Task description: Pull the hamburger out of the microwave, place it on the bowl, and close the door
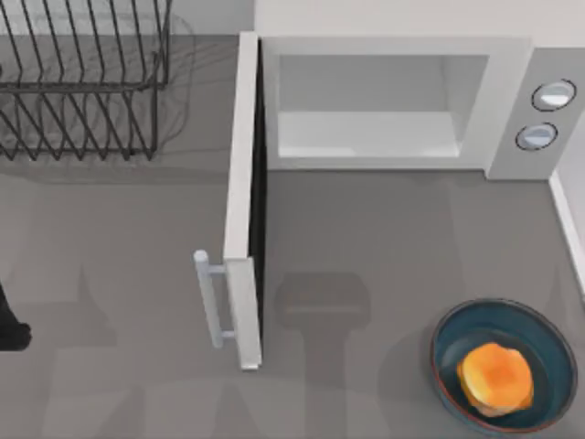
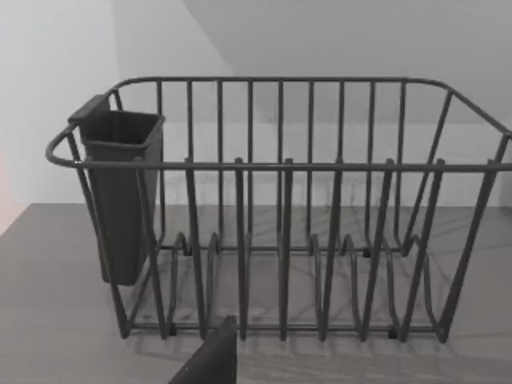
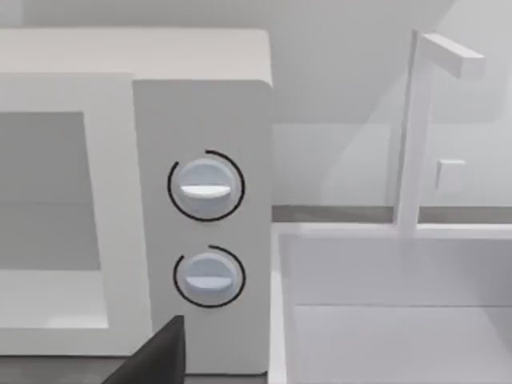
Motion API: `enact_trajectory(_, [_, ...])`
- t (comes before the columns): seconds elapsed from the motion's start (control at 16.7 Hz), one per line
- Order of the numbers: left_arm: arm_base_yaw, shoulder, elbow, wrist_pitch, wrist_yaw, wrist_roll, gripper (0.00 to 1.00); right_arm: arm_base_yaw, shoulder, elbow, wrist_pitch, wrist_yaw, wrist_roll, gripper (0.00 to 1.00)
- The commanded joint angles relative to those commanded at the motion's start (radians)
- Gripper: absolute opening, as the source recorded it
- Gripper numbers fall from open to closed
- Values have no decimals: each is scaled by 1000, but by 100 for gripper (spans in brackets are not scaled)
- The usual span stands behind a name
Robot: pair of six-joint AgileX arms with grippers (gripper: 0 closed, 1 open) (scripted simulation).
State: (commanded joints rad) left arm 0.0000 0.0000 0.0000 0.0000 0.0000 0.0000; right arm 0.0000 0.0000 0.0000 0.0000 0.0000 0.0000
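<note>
The hamburger (image 1: 495, 377), a small orange-tan bun, lies inside the dark blue-teal bowl (image 1: 541, 322) at the table's front right. The white microwave (image 1: 393, 101) stands at the back with its light grey cavity (image 1: 366, 133) exposed; the right wrist view shows its side panel (image 3: 200, 120) and two round knobs (image 3: 206, 186). The door (image 1: 242, 201) stands wide open, swung out towards the front, and its pale bar handle (image 1: 208, 297) faces left. My left gripper (image 1: 9, 329) sits at the table's left edge, well away from the door. A dark tip of my right gripper (image 3: 160, 356) points at the microwave's knob panel.
A dark wire dish rack (image 1: 82, 82) stands at the back left, and the left wrist view looks straight at the dish rack (image 2: 280, 208) and its dark cutlery cup (image 2: 120, 192). A white sink (image 3: 384, 304) with a faucet (image 3: 416, 136) sits right of the microwave.
</note>
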Motion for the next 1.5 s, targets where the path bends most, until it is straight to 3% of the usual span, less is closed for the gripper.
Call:
enact_trajectory(0.48, [0,0,0,0,0,0,2,0,0,0,0,0,0,100])
enact_trajectory(1.08, [2,3,1,3,2,0,0,0,0,0,0,0,0,100])
enact_trajectory(1.5, [103,238,63,172,104,4,0,0,0,0,0,0,0,100])
